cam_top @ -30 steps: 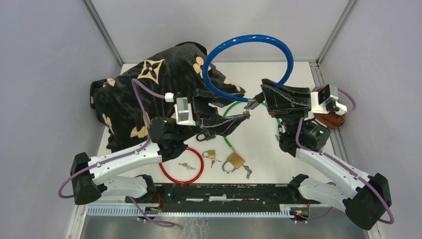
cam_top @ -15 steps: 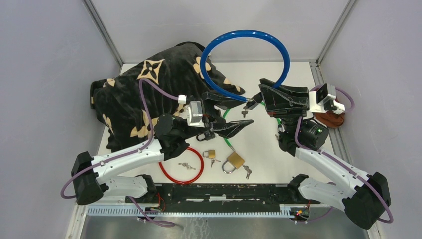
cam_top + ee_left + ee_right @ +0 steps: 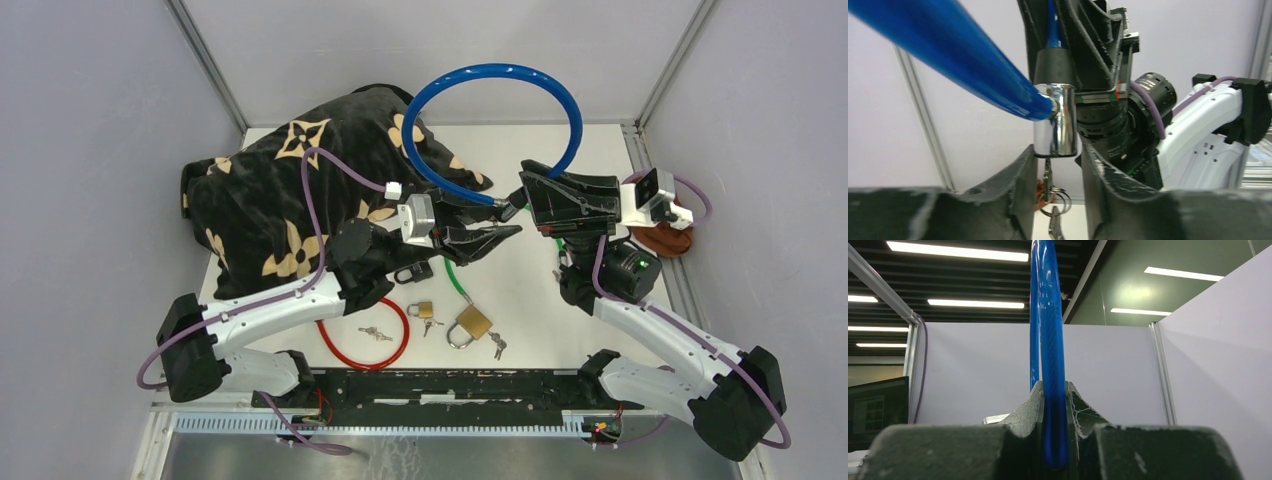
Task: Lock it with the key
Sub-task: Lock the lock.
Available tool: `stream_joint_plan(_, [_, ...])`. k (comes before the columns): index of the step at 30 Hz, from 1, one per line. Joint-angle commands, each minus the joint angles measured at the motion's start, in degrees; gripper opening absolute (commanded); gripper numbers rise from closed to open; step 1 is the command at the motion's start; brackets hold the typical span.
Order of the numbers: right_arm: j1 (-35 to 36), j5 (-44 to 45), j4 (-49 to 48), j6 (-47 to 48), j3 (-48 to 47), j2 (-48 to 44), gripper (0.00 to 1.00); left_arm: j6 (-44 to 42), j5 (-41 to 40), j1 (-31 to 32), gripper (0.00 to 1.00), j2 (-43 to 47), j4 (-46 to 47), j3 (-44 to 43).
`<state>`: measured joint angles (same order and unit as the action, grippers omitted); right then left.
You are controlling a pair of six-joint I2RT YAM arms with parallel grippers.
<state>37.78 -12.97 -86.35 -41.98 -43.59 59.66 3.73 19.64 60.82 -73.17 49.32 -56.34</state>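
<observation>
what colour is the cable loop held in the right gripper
Blue. The cable loop shows best in the top external view.

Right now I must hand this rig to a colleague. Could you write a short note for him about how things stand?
Right gripper: shut on the blue cable lock, holding it above the table.
Left gripper: open, with one finger on each side of the keys that hang under the chrome cylinder.
Done: the lock is raised, its loop appears closed, and a key seems to sit in the cylinder.
Left: close the left gripper on the key and turn it. Whether it is already locked cannot be seen.
</observation>
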Motion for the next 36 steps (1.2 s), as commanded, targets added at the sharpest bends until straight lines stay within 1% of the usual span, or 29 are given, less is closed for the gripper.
stream_joint_plan(1, [0.14, 0.65, -25.90, -0.33, 0.29, -1.12, 0.00, -1.97, 2.52, -0.16, 0.39, -0.28, 3.44, -3.34])
stream_joint_plan(5, [0.19, 1.10, -25.92, -0.02, 1.43, -1.13, 0.00, -0.42, 3.60, -0.16, 0.32, 0.46, 4.37, -2.93])
stream_joint_plan(6, [0.18, 1.24, -25.96, -0.03, 1.62, -0.95, 0.00, -0.17, 3.68, -0.12, 0.29, 0.70, 4.38, -2.83])
stream_joint_plan(12, [0.19, 0.87, -25.95, -0.89, 2.55, -0.38, 0.00, 0.05, 2.15, -0.13, 0.03, 2.21, 5.40, -2.12])
stream_joint_plan(17, [0.14, -0.38, -22.91, 1.38, 7.98, -3.13, 0.00, -0.88, 0.57, -0.67, 0.02, 5.12, 4.94, -0.46])
stream_joint_plan(23, [0.14, -5.01, -12.06, 10.11, 13.36, -8.98, 0.00, -3.20, 1.36, -2.17, 0.02, 8.80, 1.24, 0.80])
stream_joint_plan(29, [0.12, -12.31, 2.54, 17.41, 13.62, -13.14, 0.02, -6.70, 1.29, -3.91, 0.02, 11.11, -1.15, 0.88])
stream_joint_plan(33, [0.10, -13.84, 5.40, 18.70, 13.53, -14.01, 0.01, -8.41, 2.02, -4.17, 0.02, 11.81, -1.52, 1.13])
stream_joint_plan(36, [0.10, -13.02, 4.94, 16.63, 11.54, -12.81, 0.00, -7.14, 3.27, -4.24, 0.02, 11.58, -1.08, 1.48])
